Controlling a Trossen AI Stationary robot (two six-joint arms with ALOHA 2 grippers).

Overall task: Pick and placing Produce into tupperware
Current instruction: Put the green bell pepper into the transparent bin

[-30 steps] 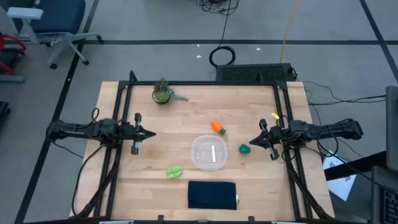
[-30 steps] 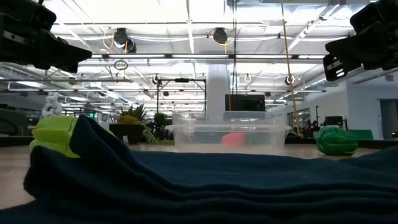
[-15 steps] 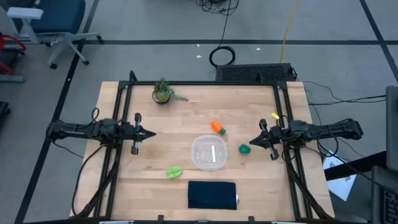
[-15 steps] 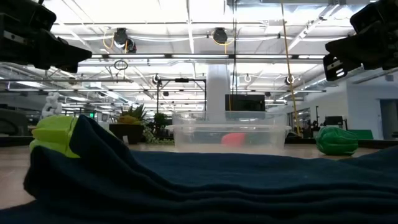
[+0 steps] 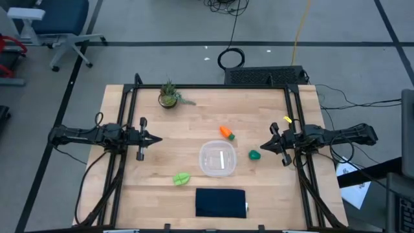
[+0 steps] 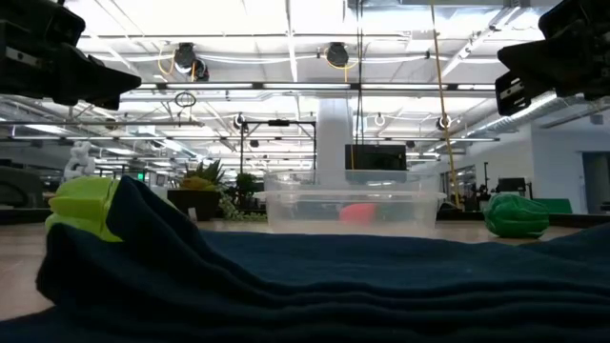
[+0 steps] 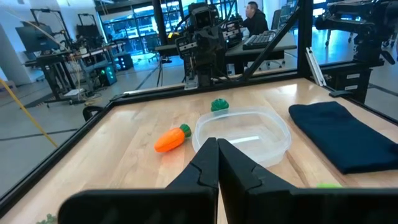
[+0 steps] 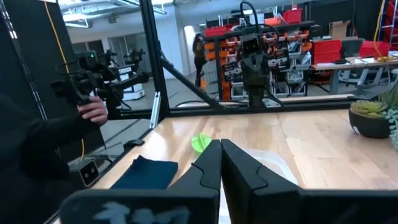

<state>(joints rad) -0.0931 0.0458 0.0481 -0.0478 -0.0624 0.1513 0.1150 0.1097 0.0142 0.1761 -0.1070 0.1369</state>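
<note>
1. No brand, label or readable writing shows on any of the things.
2. The orange toy carrot with a green tip (image 5: 226,133) lies on the light wooden desk (image 5: 194,116) just beyond the tupperware. Its long axis runs diagonally, with the green tip toward the right arm's side and the near edge.
3. The shallow clear plastic tupperware (image 5: 217,158), rounded-square, sits near the desk's middle with nothing inside it.
4. The dark green rounded lump (image 5: 254,155) rests just beside the tupperware on the right arm's side, apart from it.
5. The flat light-green leafy piece (image 5: 181,178) lies near the tupperware's near-left corner, well apart from the carrot.
6. The left gripper (image 5: 159,138) hangs over the desk's left part, fingers pressed fully together, holding nothing.
7. The right gripper (image 5: 261,148) hovers near the dark green lump, fingers likewise closed tight and empty.
8. A dark navy rectangular pad (image 5: 220,202) lies at the near edge; a small potted spiky plant (image 5: 169,96) stands at the far left.
</note>
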